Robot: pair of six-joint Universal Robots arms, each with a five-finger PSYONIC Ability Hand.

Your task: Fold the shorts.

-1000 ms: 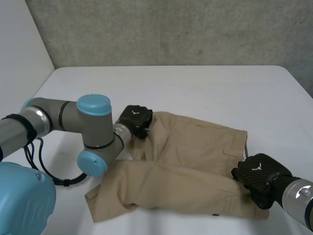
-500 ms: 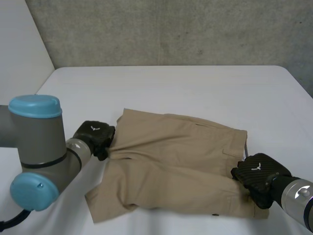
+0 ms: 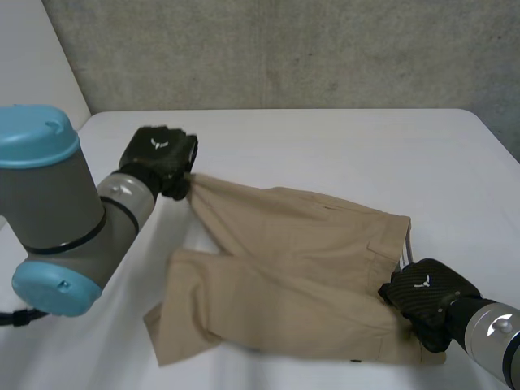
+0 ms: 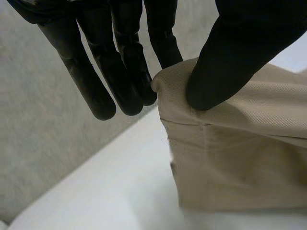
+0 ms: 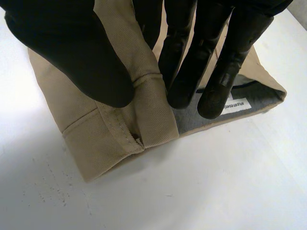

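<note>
While the khaki shorts (image 3: 301,268) lie on the white table (image 3: 325,138), I see the left hand (image 3: 158,156) pinching their far-left corner and the right hand (image 3: 422,294) pinching the near-right waistband; the label (image 5: 236,104) there is too small to read.

Left arm (image 3: 65,219) bent, left hand (image 3: 160,156) held up, thumb and fingers pinching the shorts (image 3: 301,260), right hand (image 3: 424,294) low, thumb and fingers clamped on them

label (image 5: 234,105) print unreadable, shorts (image 3: 301,260) corner hidden under right hand (image 3: 422,291)

Bright, even light, soft faint shadows
</note>
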